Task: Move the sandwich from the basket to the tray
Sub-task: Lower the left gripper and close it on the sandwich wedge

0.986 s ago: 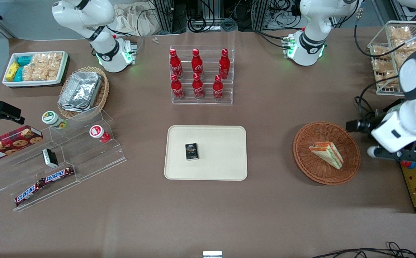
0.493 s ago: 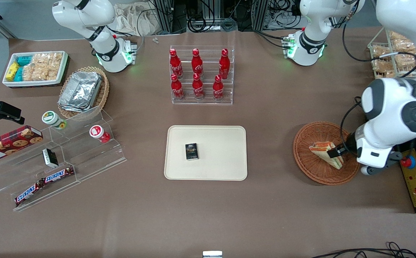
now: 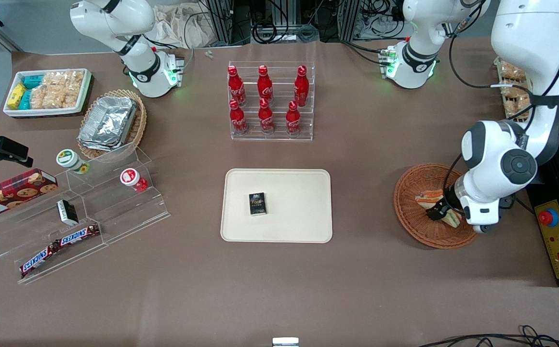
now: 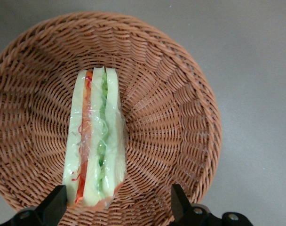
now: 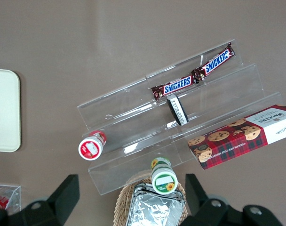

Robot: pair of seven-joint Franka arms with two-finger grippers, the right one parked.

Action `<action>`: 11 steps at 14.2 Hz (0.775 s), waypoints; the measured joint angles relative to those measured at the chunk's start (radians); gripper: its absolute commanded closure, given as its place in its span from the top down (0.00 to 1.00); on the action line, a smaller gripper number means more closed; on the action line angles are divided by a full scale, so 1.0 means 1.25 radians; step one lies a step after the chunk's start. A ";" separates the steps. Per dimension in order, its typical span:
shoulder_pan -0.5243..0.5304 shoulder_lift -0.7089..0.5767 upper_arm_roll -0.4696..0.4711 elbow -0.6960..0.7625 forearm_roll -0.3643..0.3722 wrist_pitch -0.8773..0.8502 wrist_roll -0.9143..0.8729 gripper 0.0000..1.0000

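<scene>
The sandwich (image 3: 429, 196), a wrapped wedge with orange-red and green layers, lies in the reddish-brown wicker basket (image 3: 417, 229) toward the working arm's end of the table. My left gripper (image 3: 441, 212) hangs open just above the sandwich's wide end, inside the basket's rim. In the left wrist view the sandwich (image 4: 93, 141) lies on the basket (image 4: 176, 117), and the gripper (image 4: 117, 206) has one fingertip (image 4: 56, 207) beside the sandwich's end and the other apart from it over bare wicker. The cream tray (image 3: 303, 193) lies at the table's middle.
A small black box (image 3: 257, 203) lies on the tray. A clear rack of red cola bottles (image 3: 270, 103) stands farther from the camera than the tray. A clear stepped stand with snack bars (image 3: 60, 243) and a foil-filled tan basket (image 3: 111, 123) are toward the parked arm's end.
My left arm has moved almost straight down over the basket. The gripper has come down over the sandwich's wide end. The sandwich has not moved.
</scene>
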 measured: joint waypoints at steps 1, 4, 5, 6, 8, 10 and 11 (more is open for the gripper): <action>0.000 0.002 0.002 0.000 0.000 0.000 -0.005 1.00; 0.001 0.005 0.020 -0.002 0.000 0.000 -0.007 1.00; 0.001 0.007 0.025 -0.002 0.000 0.000 -0.007 1.00; 0.002 0.009 0.028 -0.002 0.000 0.002 -0.008 1.00; 0.002 0.011 0.029 -0.001 0.000 0.008 -0.024 1.00; 0.001 0.011 0.029 0.009 0.000 0.007 -0.037 1.00; 0.000 0.011 0.029 0.015 0.001 0.004 -0.039 1.00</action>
